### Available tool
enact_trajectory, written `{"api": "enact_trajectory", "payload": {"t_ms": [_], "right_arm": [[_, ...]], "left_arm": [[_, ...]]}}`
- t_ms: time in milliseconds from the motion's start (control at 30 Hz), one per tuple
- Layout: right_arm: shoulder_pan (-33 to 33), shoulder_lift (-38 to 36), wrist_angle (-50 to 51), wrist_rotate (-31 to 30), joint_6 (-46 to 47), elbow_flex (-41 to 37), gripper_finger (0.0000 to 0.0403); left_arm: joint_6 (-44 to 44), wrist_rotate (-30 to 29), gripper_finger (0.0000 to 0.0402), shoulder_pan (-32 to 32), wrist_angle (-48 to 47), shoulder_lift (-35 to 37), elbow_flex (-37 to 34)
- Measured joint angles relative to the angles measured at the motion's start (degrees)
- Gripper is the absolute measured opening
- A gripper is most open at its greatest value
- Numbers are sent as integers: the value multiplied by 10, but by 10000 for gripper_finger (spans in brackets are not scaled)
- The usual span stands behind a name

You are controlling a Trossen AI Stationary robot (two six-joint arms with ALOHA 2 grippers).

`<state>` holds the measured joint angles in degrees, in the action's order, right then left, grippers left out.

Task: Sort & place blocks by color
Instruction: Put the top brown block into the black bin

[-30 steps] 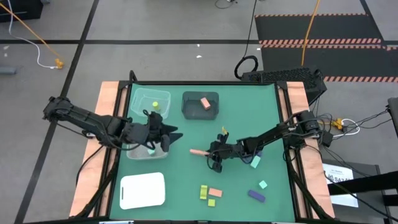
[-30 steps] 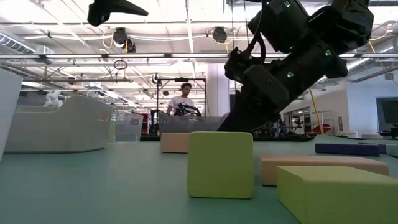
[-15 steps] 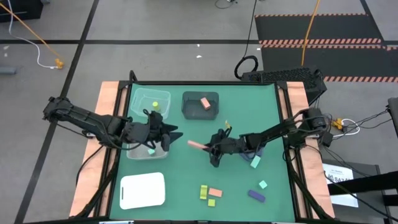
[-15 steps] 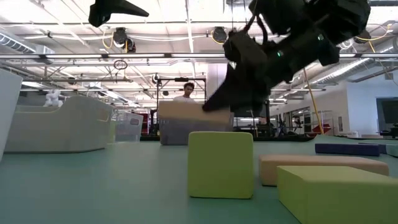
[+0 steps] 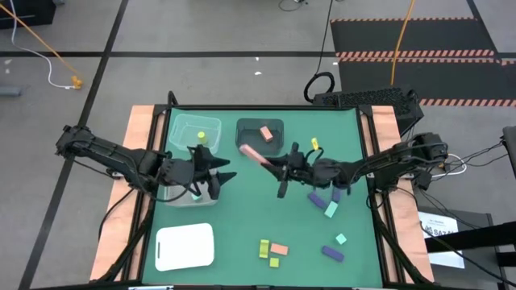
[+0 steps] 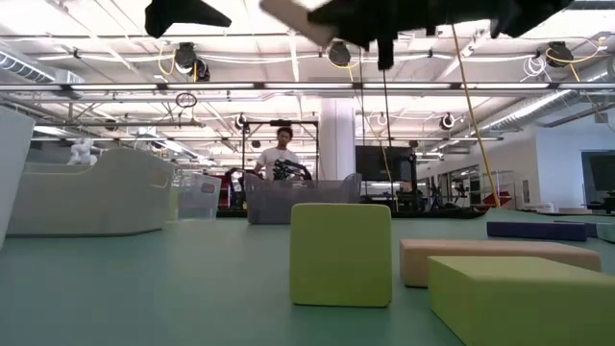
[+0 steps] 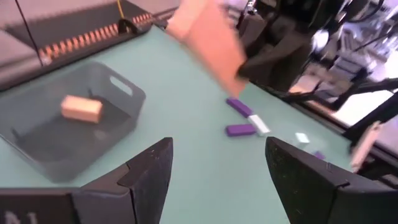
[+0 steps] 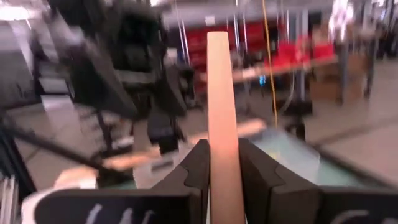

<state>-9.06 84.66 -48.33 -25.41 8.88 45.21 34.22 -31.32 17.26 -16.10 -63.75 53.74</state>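
Note:
My right gripper (image 5: 272,163) hangs over the table's middle, shut on a salmon-orange bar (image 5: 252,153) that points at the dark bin (image 5: 260,143). That bin holds one salmon block (image 5: 265,133). My left gripper (image 5: 211,176) hovers open over the clear bins at the left, nothing between its fingers (image 7: 155,168). The far clear bin (image 5: 187,127) holds a yellow-green block (image 5: 201,135); the near one (image 5: 179,197) holds a mint block (image 5: 196,196). Loose blocks lie flat on the mat: purple (image 5: 317,198), mint (image 5: 330,209), yellow-green (image 5: 264,248), salmon (image 5: 279,249). My right gripper pinches the salmon bar between its two fingers (image 8: 198,163) at the bar's near end (image 8: 222,149). The fingers come about level from the table's right and lie along the bar, which sticks out past the fingertips. The bar is lifted clear of the table.
A white tray (image 5: 185,246) lies at the near left. More blocks sit near the front right: mint (image 5: 341,239), purple (image 5: 332,254), yellow-green (image 5: 274,262). In the low view a person (image 6: 281,159) stands in the room beyond the table.
My right gripper has risen from the mat with the salmon bar and gone toward the far edge and the dark bin, tipping up from a downward slant to about level. The bar has come off the table and now hangs clear in the shut fingers.

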Motion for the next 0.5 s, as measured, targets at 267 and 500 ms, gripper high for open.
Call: {"api": "enact_trajectory", "payload": {"t_ms": [267,500], "right_arm": [[0,-1,-116,60,-24,0,42],[3,-1,-117,56,-26,0,42]], "left_arm": [[-77,-18,255,0,1,0,0],[-82,-18,255,0,1,0,0]]}}
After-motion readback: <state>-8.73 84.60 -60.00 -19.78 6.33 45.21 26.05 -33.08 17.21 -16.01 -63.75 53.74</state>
